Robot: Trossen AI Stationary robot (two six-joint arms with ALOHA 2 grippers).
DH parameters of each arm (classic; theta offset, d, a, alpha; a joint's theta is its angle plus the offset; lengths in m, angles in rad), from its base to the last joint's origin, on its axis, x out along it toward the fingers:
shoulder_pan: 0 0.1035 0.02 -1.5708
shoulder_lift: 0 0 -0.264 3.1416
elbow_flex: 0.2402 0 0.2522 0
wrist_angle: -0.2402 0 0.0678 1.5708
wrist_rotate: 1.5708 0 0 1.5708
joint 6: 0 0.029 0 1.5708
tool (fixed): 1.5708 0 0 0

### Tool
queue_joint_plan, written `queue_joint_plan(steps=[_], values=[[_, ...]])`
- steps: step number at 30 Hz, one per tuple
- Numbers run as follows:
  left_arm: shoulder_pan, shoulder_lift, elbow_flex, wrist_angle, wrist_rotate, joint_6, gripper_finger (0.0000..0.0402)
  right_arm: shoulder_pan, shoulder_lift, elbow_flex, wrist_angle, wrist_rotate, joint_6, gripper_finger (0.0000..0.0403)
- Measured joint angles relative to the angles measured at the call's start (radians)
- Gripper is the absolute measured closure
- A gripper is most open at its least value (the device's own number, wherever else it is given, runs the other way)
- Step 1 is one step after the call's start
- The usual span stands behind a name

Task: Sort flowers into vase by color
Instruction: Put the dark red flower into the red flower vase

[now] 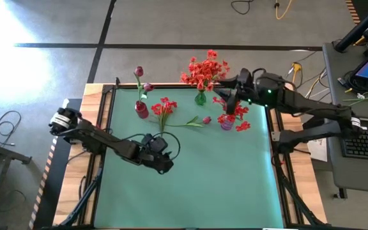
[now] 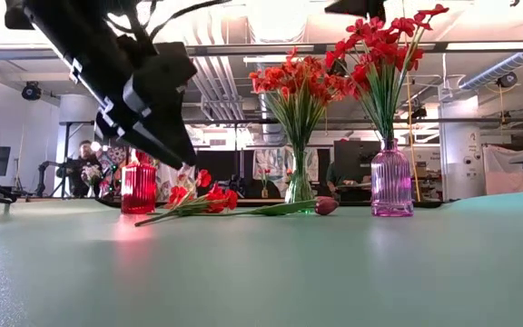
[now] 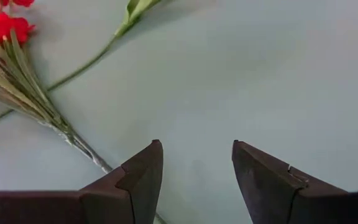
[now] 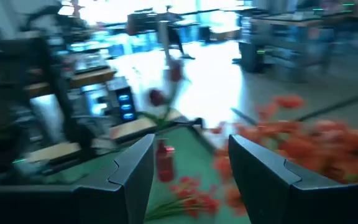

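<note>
We note both arms are dark, jointed links. The left arm (image 1: 101, 137) carries a white band and looping black cable; the right arm (image 1: 299, 102) shows a green indicator light. Fingers (image 3: 138, 180) are dark, wedge-shaped.

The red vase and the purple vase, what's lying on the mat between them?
In the high view, a loose red flower bunch and a magenta tulip stem lie between the red vase and purple vase; the green vase stands farther back.

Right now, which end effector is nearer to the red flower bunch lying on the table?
Left. The left end effector hovers just beside the stems of the red bunch; the right end effector is farther away, above the purple vase.
</note>
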Motion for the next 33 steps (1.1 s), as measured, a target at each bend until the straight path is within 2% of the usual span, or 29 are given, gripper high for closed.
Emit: queue_joint_plan(steps=[10, 12, 14, 18, 21, 24, 28, 33], values=[[0.002, 0.047, 0.008, -0.001, -0.068, -0.030, 0.0221, 0.173, -0.016, 0.000, -0.036, -0.177, 0.000, 0.0207], [0.002, 0.052, 0.008, 0.013, -0.068, 0.001, 0.0221, 0.213, -0.016, 0.000, -0.068, -0.181, 0.001, 0.0207], [0.002, 0.057, 0.008, 0.081, -0.068, 0.137, 0.0221, 0.250, -0.016, 0.000, -0.108, -0.181, 0.000, 0.0207], [0.013, 0.064, 0.008, 0.273, -0.062, 0.566, 0.0221, 0.310, -0.017, 0.000, -0.145, -0.180, 0.019, 0.0207], [0.064, 0.064, 0.008, 0.372, -0.049, 0.788, 0.0221, 0.352, -0.017, 0.000, -0.145, -0.179, 0.026, 0.0207], [0.125, 0.064, 0.007, 0.423, 0.043, 0.956, 0.0221, 0.387, -0.017, 0.000, -0.146, -0.179, 0.026, 0.0207], [0.204, 0.064, 0.007, 0.470, 0.151, 1.065, 0.0222, 0.427, -0.019, 0.000, -0.147, -0.179, 0.008, 0.0207], [0.293, 0.067, 0.006, 0.473, 0.210, 1.104, 0.0222, 0.444, -0.020, 0.000, -0.166, -0.178, 0.002, 0.0207]])
